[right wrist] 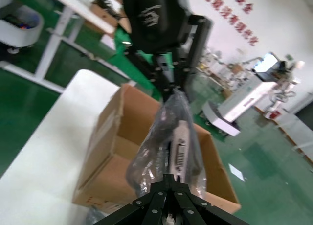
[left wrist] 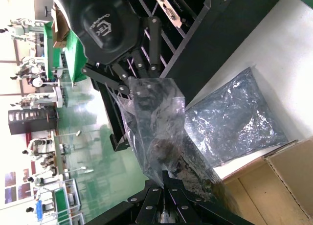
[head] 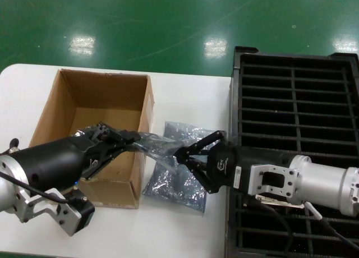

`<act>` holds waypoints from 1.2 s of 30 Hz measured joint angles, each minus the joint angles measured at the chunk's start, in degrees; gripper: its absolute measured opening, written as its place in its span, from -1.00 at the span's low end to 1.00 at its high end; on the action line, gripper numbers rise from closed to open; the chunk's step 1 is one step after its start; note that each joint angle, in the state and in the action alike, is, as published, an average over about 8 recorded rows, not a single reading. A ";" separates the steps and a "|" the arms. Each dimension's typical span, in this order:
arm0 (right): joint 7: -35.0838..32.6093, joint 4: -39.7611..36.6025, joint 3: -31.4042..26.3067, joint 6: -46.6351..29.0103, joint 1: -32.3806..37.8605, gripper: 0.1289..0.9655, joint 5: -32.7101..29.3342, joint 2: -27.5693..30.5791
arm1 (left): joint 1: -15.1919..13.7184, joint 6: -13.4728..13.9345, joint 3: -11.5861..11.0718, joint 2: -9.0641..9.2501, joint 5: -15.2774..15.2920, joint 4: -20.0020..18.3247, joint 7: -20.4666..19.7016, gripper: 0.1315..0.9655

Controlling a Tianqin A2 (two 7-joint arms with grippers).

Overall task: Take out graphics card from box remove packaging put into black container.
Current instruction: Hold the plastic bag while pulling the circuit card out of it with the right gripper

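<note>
Bright overhead light, glare patches on the green floor [head: 216,46], soft shadows, right wrist background blurred

The packaging [left wrist: 156,132] is crinkly glossy plastic, the box [head: 84,106] matt corrugated cardboard, the black container [head: 291,95] plastic.

Head cam sits up high, looking forward and down over the whole white table [head: 185,224], so it's the wide shot with both arms coming in from opposite sides. Left wrist cam rides right behind the left gripper [left wrist: 164,183], super close, facing across at the black container [left wrist: 230,29]. Right wrist cam is just as tight behind the right gripper [right wrist: 168,183], facing the opposite way toward the box [right wrist: 146,151]. All three share the bagged card [head: 154,146] stretched between the grippers.
</note>
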 joint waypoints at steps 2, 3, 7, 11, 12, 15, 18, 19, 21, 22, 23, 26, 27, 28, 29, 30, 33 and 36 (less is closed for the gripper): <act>-0.65 -0.74 -0.54 -0.95 0.88 -0.99 -0.23 -0.16 | 0.00 0.00 0.00 0.00 0.00 0.00 0.00 -0.98; -0.96 -1.06 -0.74 -1.31 1.25 -0.99 -0.30 -0.27 | 0.00 0.00 0.00 0.00 0.00 0.00 0.00 -0.98; -1.96 -2.01 -1.02 -1.96 2.22 -0.99 -0.35 -0.79 | 0.00 0.00 0.00 0.00 0.00 0.00 0.00 -0.98; -2.50 -2.76 -0.85 -1.96 2.81 -0.99 -0.23 -1.30 | 0.00 0.00 0.00 0.00 0.00 0.00 0.00 -0.98; -2.56 -2.91 -0.80 -1.92 2.92 -0.99 -0.21 -1.40 | 0.00 0.00 0.00 0.00 0.00 0.00 0.00 -0.98; -2.50 -3.10 -0.68 -1.85 3.13 -0.99 -0.22 -1.56 | 0.00 0.00 0.00 0.00 0.00 0.00 0.00 -0.98; -2.26 -2.78 -0.67 -1.94 3.06 -0.99 -0.30 -1.46 | 0.00 0.00 0.00 0.00 0.00 0.00 0.00 -0.98; -2.19 -2.57 -0.71 -2.02 2.97 -0.99 -0.33 -1.36 | 0.00 0.00 0.00 0.00 0.00 0.00 0.00 -0.98; -2.09 -2.07 -0.82 -2.26 2.75 -0.99 -0.42 -1.11 | 0.00 0.00 0.00 0.00 0.00 0.00 0.00 -0.98; -2.06 -1.83 -0.90 -2.39 2.63 -0.99 -0.48 -0.98 | 0.00 0.00 0.00 0.00 0.00 0.00 0.00 -0.98; -2.01 -1.60 -0.99 -2.51 2.51 -0.97 -0.55 -0.86 | 0.00 0.00 0.00 0.00 0.00 0.00 0.00 -0.98; -1.65 -1.07 -1.25 -2.63 2.24 -0.94 -0.89 -0.73 | 0.00 0.00 0.00 0.00 0.00 0.00 0.00 -0.98; -1.40 -0.97 -1.32 -2.55 2.21 -0.92 -1.05 -0.79 | 0.00 0.00 0.00 0.00 0.00 0.00 0.00 -0.98; -1.11 -0.93 -1.37 -2.42 2.21 -0.91 -1.21 -0.91 | 0.00 0.00 0.00 0.00 0.00 0.00 0.00 -0.98; -0.78 -0.96 -1.41 -2.23 2.25 -0.90 -1.39 -1.08 | 0.00 0.00 0.00 0.00 0.00 0.00 0.00 -0.98; -0.43 -1.05 -1.44 -2.01 2.33 -0.88 -1.56 -1.29 | 0.00 0.00 0.00 0.00 0.00 0.00 0.00 -0.98; 0.56 -1.69 -1.43 -1.31 2.73 -0.82 -1.90 -2.10 | 0.00 0.00 0.00 0.00 0.00 0.00 0.00 -0.98; 1.33 -2.70 -1.33 -0.85 3.25 -0.72 -1.92 -2.92 | 0.00 0.00 0.00 0.00 0.00 0.00 0.00 -0.98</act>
